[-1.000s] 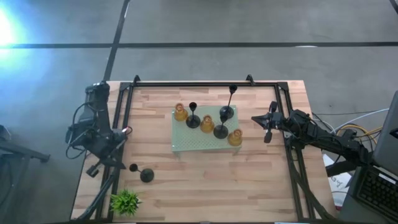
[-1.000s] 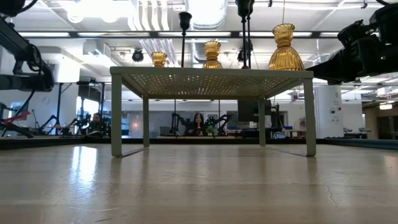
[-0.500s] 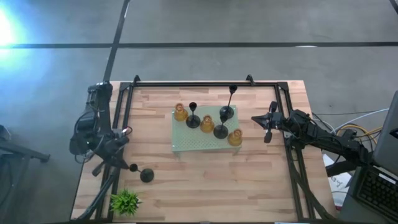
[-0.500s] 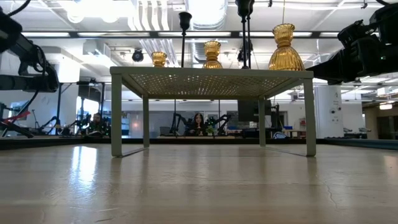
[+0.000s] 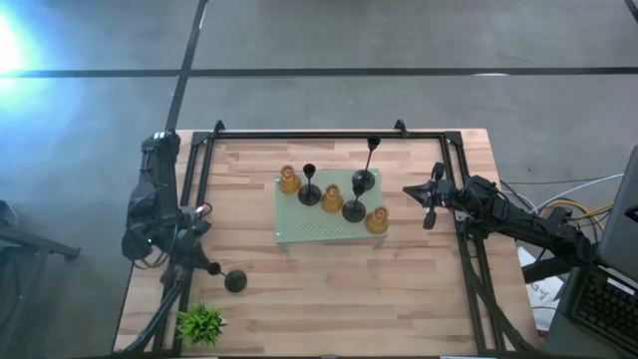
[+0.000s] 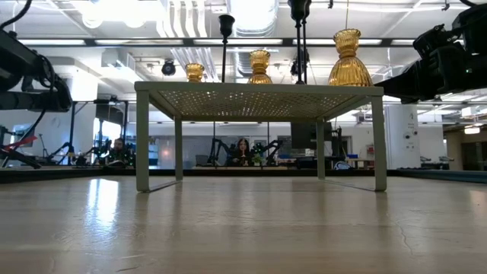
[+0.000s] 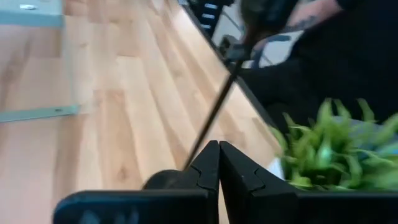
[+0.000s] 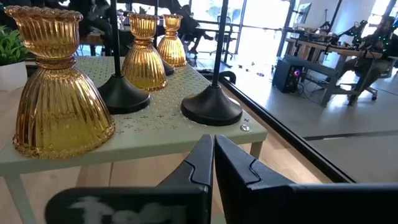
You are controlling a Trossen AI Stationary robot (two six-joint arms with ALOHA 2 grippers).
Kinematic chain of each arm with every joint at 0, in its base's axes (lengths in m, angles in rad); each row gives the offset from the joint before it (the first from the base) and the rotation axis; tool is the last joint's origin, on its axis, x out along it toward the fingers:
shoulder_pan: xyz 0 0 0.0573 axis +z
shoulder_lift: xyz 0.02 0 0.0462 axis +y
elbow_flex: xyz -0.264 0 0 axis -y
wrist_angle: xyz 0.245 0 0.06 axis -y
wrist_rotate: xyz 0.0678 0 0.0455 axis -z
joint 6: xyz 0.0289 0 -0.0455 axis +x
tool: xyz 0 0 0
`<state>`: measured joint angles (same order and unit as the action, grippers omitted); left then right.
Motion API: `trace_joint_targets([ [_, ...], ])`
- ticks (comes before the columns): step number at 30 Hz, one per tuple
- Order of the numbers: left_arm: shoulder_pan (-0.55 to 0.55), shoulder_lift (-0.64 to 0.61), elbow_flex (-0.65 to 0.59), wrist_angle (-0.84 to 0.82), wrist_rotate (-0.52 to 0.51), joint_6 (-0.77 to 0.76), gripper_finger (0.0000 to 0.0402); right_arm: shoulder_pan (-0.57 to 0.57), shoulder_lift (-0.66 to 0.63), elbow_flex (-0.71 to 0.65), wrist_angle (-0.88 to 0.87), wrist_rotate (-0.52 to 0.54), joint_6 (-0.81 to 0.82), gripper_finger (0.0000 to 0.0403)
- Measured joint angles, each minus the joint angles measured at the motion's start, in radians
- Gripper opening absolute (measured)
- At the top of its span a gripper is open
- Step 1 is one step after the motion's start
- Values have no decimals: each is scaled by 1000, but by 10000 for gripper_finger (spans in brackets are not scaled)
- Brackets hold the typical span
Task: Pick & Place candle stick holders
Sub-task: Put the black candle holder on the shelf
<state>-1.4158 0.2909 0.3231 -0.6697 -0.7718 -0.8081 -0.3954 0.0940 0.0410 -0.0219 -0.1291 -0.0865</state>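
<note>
A pale green perforated stand [image 5: 299,231] on legs bears three amber holders [image 5: 332,197] and three black holders [image 5: 354,209]. They also show in the right wrist view [image 8: 59,93]. A fourth black holder [image 5: 227,277] stands upright on the wood at the near left, and its thin stem [image 7: 214,112] runs away from my left fingers. My left gripper [image 7: 218,149] is shut, its tip [image 5: 202,263] right beside that holder's cup end. My right gripper [image 8: 213,146] is shut and empty, hovering to the right of the stand [image 5: 431,204]. My left gripper's shut fingertips [image 7: 208,163] stand right at the standing black holder, coming at a slant from the table's left side. The fingers themselves hide the spot, so I cannot tell whether they touch it. The holder stands on the table.
A small green plant [image 5: 200,322] stands at the near left corner, close to the standing holder, and shows in the left wrist view [image 7: 329,149]. A black frame [image 5: 329,135] runs along the table's far and side edges. Bare wood lies between the stand and the near edge.
My left arm has swung about, and its gripper has moved toward the table's right, up to the standing black holder. The holder has kept its place. My right arm has kept still.
</note>
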Motion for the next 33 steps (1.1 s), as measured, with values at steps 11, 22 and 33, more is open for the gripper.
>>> trace_joint_targets([
  [11,0,-1,-17,4,-147,45,52,0,0,0,0,0,0,9],
  [22,0,2,-21,55,-150,28,124,0,0,0,0,0,0,9],
  [33,1,4,-70,222,-152,189,147,0,0,0,0,0,0,9],
])
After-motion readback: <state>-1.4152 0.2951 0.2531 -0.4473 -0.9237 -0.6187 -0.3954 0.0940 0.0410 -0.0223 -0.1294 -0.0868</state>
